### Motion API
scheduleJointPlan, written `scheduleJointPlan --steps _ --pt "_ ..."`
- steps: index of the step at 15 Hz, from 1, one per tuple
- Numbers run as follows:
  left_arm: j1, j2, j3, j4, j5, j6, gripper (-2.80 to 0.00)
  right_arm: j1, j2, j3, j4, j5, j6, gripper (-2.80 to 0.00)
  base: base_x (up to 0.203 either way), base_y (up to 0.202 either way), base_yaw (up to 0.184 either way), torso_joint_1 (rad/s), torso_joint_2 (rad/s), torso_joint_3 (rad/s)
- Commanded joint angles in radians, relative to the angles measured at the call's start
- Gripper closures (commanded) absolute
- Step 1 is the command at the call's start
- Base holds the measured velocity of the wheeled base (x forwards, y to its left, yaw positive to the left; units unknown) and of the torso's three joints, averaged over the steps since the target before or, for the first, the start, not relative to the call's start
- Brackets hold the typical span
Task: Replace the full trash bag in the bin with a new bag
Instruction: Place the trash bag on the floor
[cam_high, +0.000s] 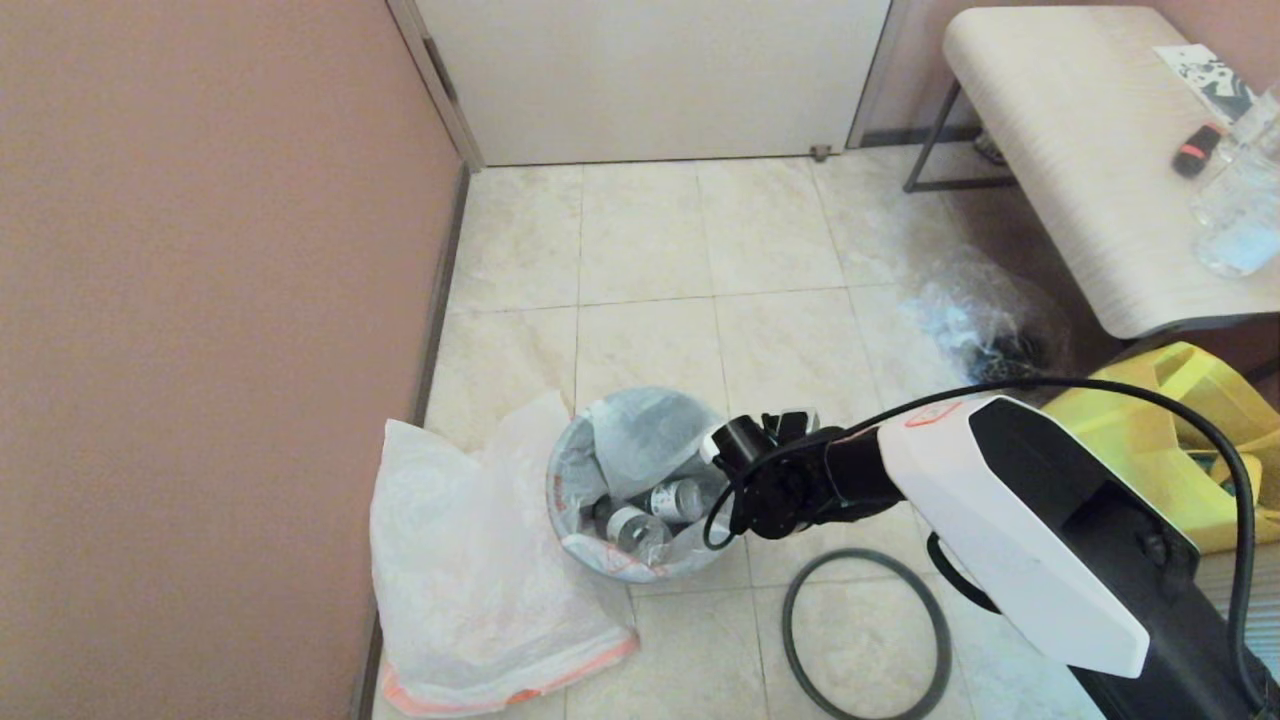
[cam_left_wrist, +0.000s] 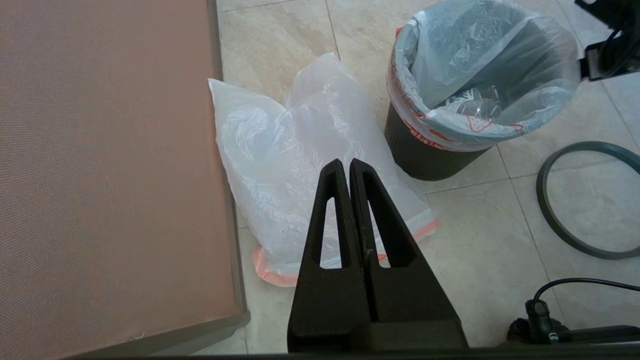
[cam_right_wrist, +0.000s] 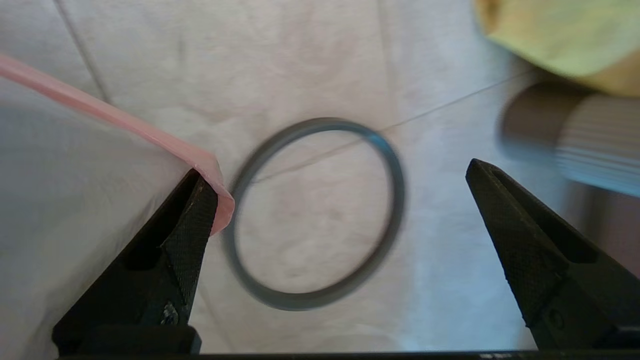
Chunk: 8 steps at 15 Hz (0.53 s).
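The small black bin (cam_high: 640, 560) (cam_left_wrist: 425, 160) stands on the tiled floor. It is lined with a translucent bag (cam_high: 640, 430) (cam_left_wrist: 480, 65) that holds plastic bottles. A flat new bag (cam_high: 470, 580) (cam_left_wrist: 300, 150) with an orange-pink hem lies beside the bin, against the wall. The grey hoop (cam_high: 865, 635) (cam_right_wrist: 400, 190) (cam_left_wrist: 550, 210) lies on the floor apart from the bin. My right gripper (cam_high: 785, 428) (cam_right_wrist: 337, 167) hangs open at the bin's right rim. A pink bag edge (cam_right_wrist: 125, 125) touches one finger (cam_right_wrist: 185, 235). My left gripper (cam_left_wrist: 345, 162) is shut and empty, held above the new bag.
A pink wall (cam_high: 200, 300) runs along the left and a white door (cam_high: 650, 70) stands at the back. A pale bench (cam_high: 1080, 150) at the right carries bottles. A crumpled clear bag (cam_high: 985, 320) and a yellow shopping bag (cam_high: 1170, 440) sit on the floor near it.
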Motion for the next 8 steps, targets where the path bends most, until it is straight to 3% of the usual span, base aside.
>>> scheduleJointPlan --steps 1,8 --pt "0.000 0.000 0.000 0.000 0.000 0.000 0.00 0.017 -0.028 -0.004 0.036 -0.031 0.002 -2.80 0.000 0.000 0.000 0.000 0.00 0.000" --pt "0.000 0.000 0.000 0.000 0.000 0.000 0.00 0.029 -0.044 -0.012 0.043 -0.175 -0.060 -2.80 0.000 0.000 0.000 0.000 0.00 0.000"
